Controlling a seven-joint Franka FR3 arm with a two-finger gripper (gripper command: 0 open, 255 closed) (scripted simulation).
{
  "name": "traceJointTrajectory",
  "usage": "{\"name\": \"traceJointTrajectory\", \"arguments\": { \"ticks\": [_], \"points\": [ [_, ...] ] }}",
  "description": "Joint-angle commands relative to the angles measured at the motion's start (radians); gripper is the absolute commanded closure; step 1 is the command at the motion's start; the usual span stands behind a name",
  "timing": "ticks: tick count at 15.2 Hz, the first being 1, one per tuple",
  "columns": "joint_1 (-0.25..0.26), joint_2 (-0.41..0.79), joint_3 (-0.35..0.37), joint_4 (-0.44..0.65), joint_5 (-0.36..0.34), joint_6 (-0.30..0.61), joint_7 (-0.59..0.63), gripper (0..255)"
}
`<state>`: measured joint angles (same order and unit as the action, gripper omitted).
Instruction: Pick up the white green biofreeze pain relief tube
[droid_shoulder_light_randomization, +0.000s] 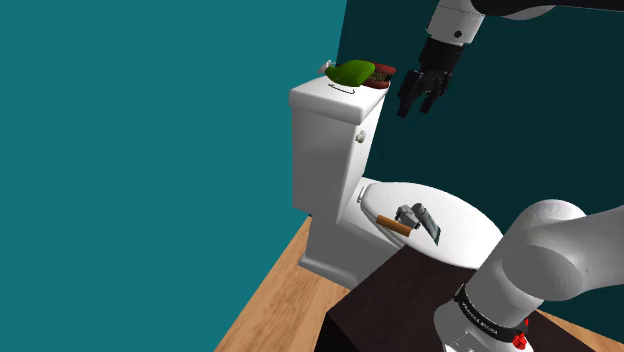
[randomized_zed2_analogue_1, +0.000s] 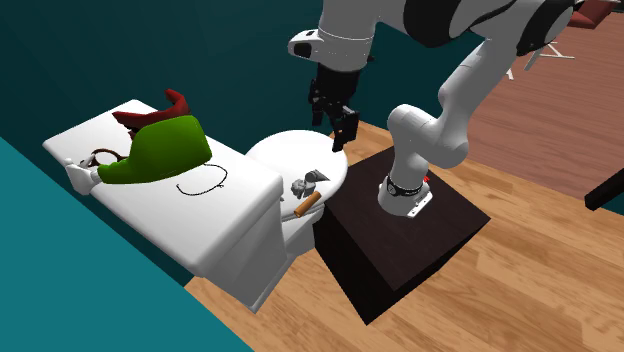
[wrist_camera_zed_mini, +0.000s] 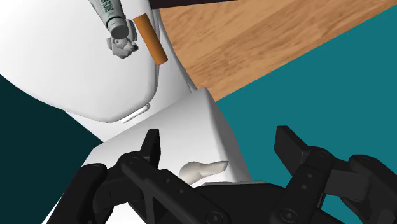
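Tube (droid_shoulder_light_randomization: 427, 224) lies on toilet lid (droid_shoulder_light_randomization: 468, 228) (beside a stick (droid_shoulder_light_randomization: 394, 226)).

The tube (droid_shoulder_light_randomization: 427, 224), pale grey-green with lettering and a grey cap, is seen lying flat on the closed toilet lid (droid_shoulder_light_randomization: 470, 228), near its side edge.

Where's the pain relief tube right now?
The tube lies on the toilet lid, lower centre of the shoulder view, beside a grey object and an orange stick.

The tube (wrist_camera_zed_mini: 109, 14) runs off the wrist view's edge, just its cap end showing. A red thing (droid_shoulder_light_randomization: 381, 75) at three o'clock of the green lump (droid_shoulder_light_randomization: 350, 72) sits half hidden.
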<state>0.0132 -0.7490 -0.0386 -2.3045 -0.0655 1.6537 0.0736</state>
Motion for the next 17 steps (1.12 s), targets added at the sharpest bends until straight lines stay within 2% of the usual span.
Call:
{"name": "traceJointTrajectory", "arguments": {
  "ticks": [1, 10, 17],
  "points": [
    [0.0, 0.0, 0.0, 0.0, 0.0, 0.0, 0.0, 0],
    [0.005, -0.063, -0.132, -0.279, -0.111, 0.161, -0.254, 0],
    [-0.022, -0.032, -0.261, -0.439, -0.238, 0.317, -0.456, 0]
  ]
}}
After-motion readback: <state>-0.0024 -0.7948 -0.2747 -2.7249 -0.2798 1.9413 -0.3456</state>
